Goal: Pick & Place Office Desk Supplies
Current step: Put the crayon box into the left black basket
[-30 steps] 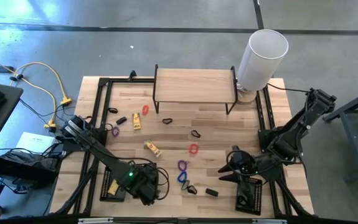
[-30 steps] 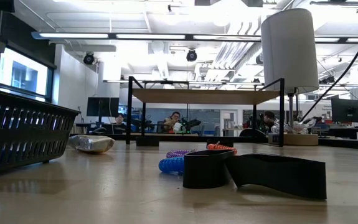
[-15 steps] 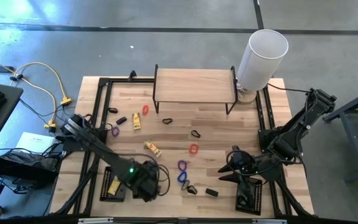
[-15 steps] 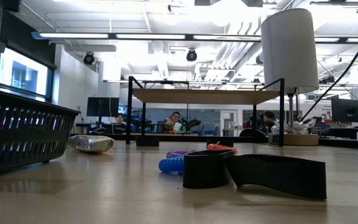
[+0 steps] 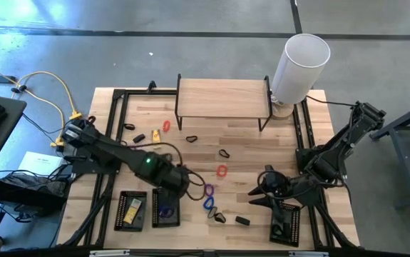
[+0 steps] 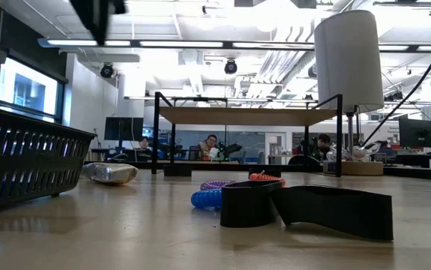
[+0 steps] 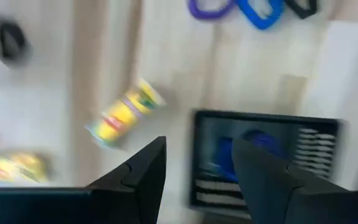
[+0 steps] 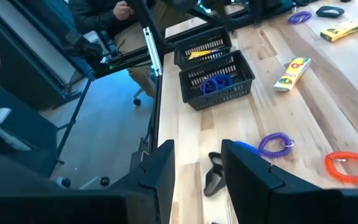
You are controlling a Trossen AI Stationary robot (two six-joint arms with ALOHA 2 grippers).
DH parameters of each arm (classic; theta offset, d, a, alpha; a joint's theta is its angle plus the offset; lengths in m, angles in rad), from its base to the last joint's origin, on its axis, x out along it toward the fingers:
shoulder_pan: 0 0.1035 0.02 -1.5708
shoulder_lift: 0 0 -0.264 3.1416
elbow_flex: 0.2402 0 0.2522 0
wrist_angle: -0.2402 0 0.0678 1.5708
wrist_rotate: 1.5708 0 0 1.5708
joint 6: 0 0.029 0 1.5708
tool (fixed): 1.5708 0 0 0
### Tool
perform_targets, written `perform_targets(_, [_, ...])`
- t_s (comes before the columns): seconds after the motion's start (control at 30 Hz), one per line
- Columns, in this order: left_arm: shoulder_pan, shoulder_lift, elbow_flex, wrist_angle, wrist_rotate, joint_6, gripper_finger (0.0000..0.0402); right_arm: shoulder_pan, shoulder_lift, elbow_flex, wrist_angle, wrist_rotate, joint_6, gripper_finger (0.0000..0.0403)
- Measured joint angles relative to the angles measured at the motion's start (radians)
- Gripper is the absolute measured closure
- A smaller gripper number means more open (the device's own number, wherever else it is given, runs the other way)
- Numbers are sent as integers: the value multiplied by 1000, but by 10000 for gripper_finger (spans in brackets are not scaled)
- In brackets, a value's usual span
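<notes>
Since the earlier frame, the left gripper point(image 5: 178, 180) has been lifted from the lower-left trays toward the frame's centre, fingers parted and nothing held. A blue coil loop point(image 5: 165, 211) is now seen in the mesh tray point(image 5: 165, 221) at lower left. Purple point(image 5: 209, 189) and blue point(image 5: 208, 203) loops lie just right of the gripper. The right gripper point(image 5: 264, 191) is parked at lower right, empty, fingers slightly apart.

Three mesh trays point(image 5: 132, 210) – two arms point(image 5: 112, 151) – one white cylinder point(image 5: 301, 66).
</notes>
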Motion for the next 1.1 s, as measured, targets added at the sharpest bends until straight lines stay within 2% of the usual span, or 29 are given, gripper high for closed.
perform_targets(0.1, [35,6,-3,2,-38,197,227,0,0,0,-10,-2,0,284])
perform_targets(0.2, [81,6,-12,-1,-1,379,227,-1,0,0,-10,0,0,284])
perform_targets(0.37, [162,3,-40,3,20,535,227,-10,0,0,-23,25,3,284])
perform_targets(0.47, [212,4,-89,10,119,617,227,-24,-5,0,-47,27,4,284])
perform_targets(0.57, [252,4,-160,38,211,653,227,-35,-9,0,-69,27,9,284])
perform_targets(0.67, [273,4,-230,108,242,659,227,-47,-8,0,-81,26,9,284])
perform_targets(0.87, [284,4,-330,228,234,668,227,-84,-9,0,-85,26,3,284])
perform_targets(1.1, [286,4,-381,260,234,637,227,-124,-9,0,-102,26,0,284])
